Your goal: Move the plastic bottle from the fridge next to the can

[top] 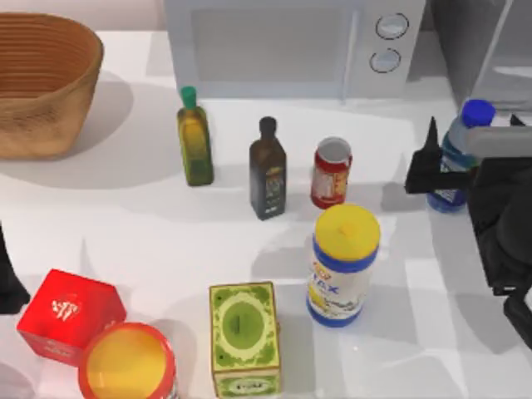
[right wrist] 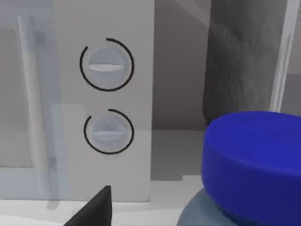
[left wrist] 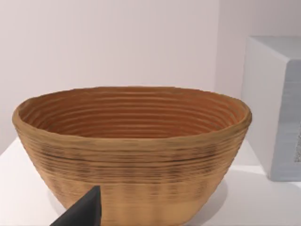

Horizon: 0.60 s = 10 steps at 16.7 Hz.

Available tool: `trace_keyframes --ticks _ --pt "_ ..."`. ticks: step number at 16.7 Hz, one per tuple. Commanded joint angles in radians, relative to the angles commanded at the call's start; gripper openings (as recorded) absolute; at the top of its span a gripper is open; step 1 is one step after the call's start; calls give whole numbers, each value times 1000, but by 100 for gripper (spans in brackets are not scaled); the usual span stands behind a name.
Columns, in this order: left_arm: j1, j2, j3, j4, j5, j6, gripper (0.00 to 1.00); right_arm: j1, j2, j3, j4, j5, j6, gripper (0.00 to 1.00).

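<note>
The plastic bottle (top: 454, 158), clear bluish with a blue cap, stands upright on the table in front of the grey fridge (top: 486, 41). It is to the right of the red can (top: 331, 173), with a gap between them. My right gripper (top: 472, 140) is open at bottle height, one dark finger (top: 429, 158) on the bottle's left side and the other past its right. In the right wrist view the blue cap (right wrist: 254, 165) looms close, one finger (right wrist: 94, 209) stands apart from it, and the fridge (right wrist: 244, 61) is behind. My left arm (top: 8, 283) is parked at the left edge.
Left of the fridge is a white microwave (top: 291, 46) with two knobs. An olive-oil bottle (top: 194, 137) and a dark glass bottle (top: 268, 170) stand left of the can. In front of the can is a white canister (top: 342, 266). A basket (top: 41, 83) is at back left.
</note>
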<state>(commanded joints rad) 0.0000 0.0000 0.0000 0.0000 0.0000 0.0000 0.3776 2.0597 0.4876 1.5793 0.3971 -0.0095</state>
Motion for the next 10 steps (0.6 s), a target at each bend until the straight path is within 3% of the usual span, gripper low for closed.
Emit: trace_keyframes --ticks 10 --pt "0 0 0 0 0 0 100 25 -29 -77 43 26 0 100"
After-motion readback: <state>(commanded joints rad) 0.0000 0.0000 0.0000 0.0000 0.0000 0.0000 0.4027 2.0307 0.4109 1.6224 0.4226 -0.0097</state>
